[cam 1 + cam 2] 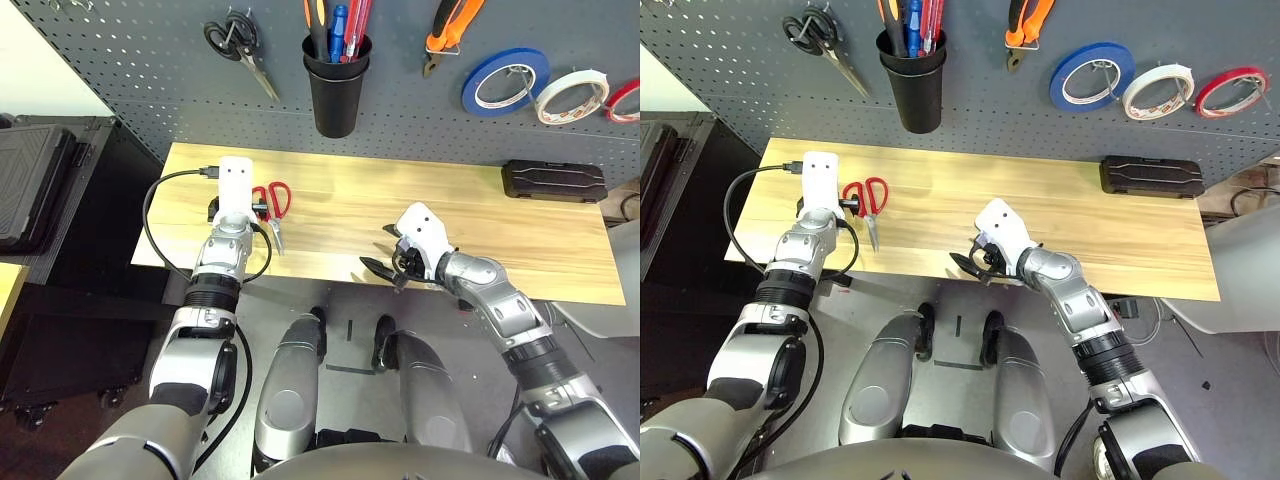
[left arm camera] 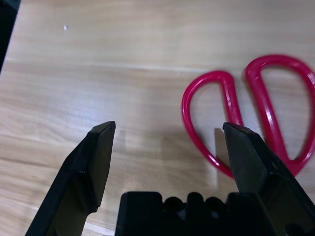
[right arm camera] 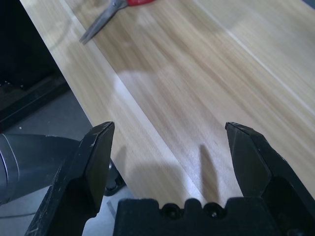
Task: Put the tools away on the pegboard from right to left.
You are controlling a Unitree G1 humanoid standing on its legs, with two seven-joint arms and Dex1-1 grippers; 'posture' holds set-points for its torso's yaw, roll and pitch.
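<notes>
A: Where are the red-handled scissors [image 1: 273, 208]?

B: Flat on the desk [image 1: 480, 240], the last tool off the pegboard [image 1: 140, 90]. The left pincer [image 2: 167, 142] hangs spread just beside the handles, empty.

A: And the right pincer [image 3: 167, 142]?

B: Spread too, over bare wood. Next, the left likely must shift over the handles and close.

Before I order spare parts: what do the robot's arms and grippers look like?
Both arms are silver metal with black ribbed rings at the joints. Each wrist carries a white box. The left gripper and right gripper each have two black wedge-shaped fingers on a black base. A black cable loops from the left arm's white box.
</notes>
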